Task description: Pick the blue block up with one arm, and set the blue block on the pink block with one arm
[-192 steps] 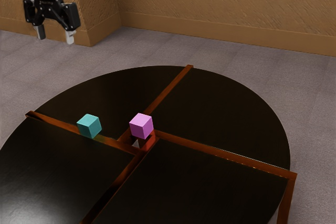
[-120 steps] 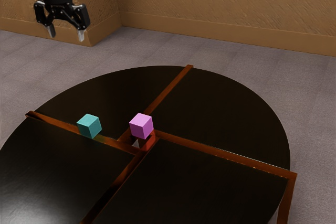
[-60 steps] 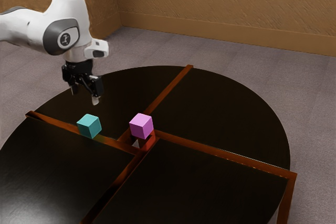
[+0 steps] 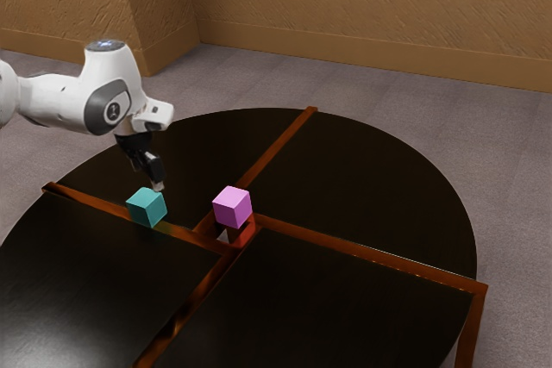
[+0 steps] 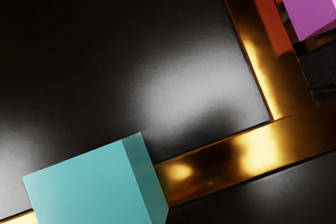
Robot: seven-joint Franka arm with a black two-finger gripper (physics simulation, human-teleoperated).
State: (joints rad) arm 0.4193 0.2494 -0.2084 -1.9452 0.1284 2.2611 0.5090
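The blue block [image 4: 147, 206], a teal cube, rests on the black round table [image 4: 362, 178] against a wooden divider rail. My gripper [image 4: 153, 180] hangs just above and slightly behind it, open, with nothing between its fingers. The pink block [image 4: 232, 206] sits a short way toward the exterior view's right, at the crossing of the rails. In the wrist view the blue block [image 5: 94, 187] lies close under my hand, and the pink block [image 5: 307, 1] sits farther off, beyond the rail corner.
Raised brown-orange rails [image 4: 285, 148] split the table into four sections and cross beside the pink block; one rail [image 5: 273, 145] runs right along the blue block. Brown walls [image 4: 388, 6] and grey floor surround the table.
My arm has swung down from high at the exterior view's upper left to just above the blue block, and the hand has turned. Both blocks have stayed put.
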